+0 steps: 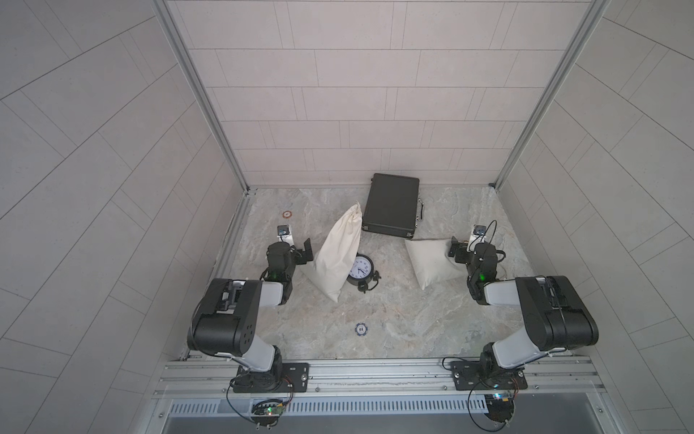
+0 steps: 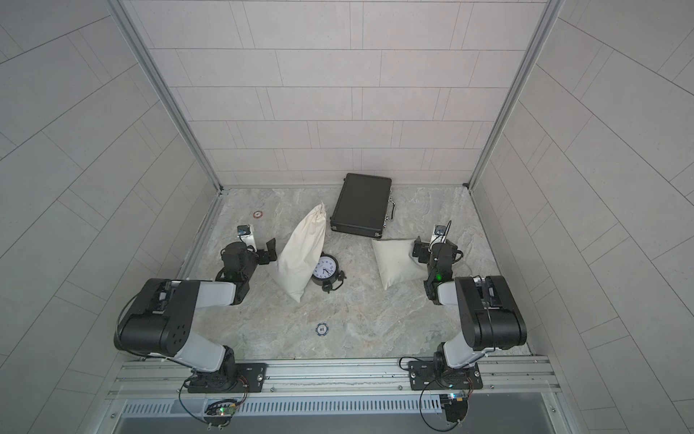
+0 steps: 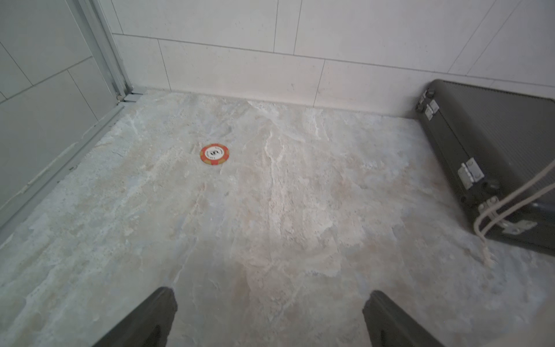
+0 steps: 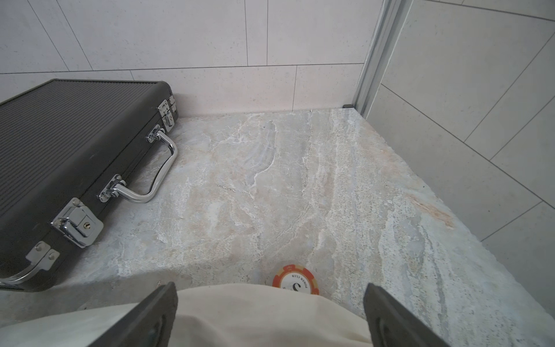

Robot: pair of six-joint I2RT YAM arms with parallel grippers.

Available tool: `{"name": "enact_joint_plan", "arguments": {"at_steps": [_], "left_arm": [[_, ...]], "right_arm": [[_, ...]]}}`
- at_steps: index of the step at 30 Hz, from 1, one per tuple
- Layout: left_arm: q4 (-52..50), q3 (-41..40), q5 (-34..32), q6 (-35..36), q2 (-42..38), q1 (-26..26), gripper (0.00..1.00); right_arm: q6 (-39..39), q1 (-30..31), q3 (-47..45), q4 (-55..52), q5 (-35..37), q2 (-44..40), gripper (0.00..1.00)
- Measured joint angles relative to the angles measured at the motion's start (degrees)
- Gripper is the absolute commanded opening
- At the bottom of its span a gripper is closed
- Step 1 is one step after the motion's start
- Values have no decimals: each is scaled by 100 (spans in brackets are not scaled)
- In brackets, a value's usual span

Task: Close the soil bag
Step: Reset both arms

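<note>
The soil bag [image 1: 338, 251] [image 2: 302, 255] is a tall cream cloth sack lying at left-centre in both top views. Its gathered neck [image 1: 355, 209] points at the briefcase. Its drawstring [image 3: 515, 199] trails across the case's corner in the left wrist view. My left gripper [image 1: 294, 244] [image 2: 259, 246] [image 3: 270, 303] stands open just left of the sack, with only bare table between its fingers. My right gripper [image 1: 467, 246] [image 2: 432, 248] [image 4: 270, 300] is open over the edge of a second cream cloth pouch [image 1: 432, 261] [image 4: 255, 318].
A black briefcase [image 1: 392, 204] [image 4: 69, 156] lies by the back wall. An alarm clock [image 1: 361, 271] leans against the sack. Poker chips: an orange one [image 1: 287, 214] [image 3: 214, 154] at back left, a blue one [image 1: 361, 329] in front, an orange one [image 4: 295, 281] beyond the pouch.
</note>
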Motion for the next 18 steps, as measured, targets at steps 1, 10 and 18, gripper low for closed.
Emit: {"name": "enact_joint_plan", "arguments": {"at_steps": [1,10,18], "left_arm": [[-70,22,2,-2,-7,22,100],[-439,31,109,0,-26,70,100],[-542,31,195,2,-26,70,100]], "right_arm": [[0,0,0,-9,-13,0,100],[0,0,0,-28,-33,0,100],[0,0,0,-33,-33,0,100]]}}
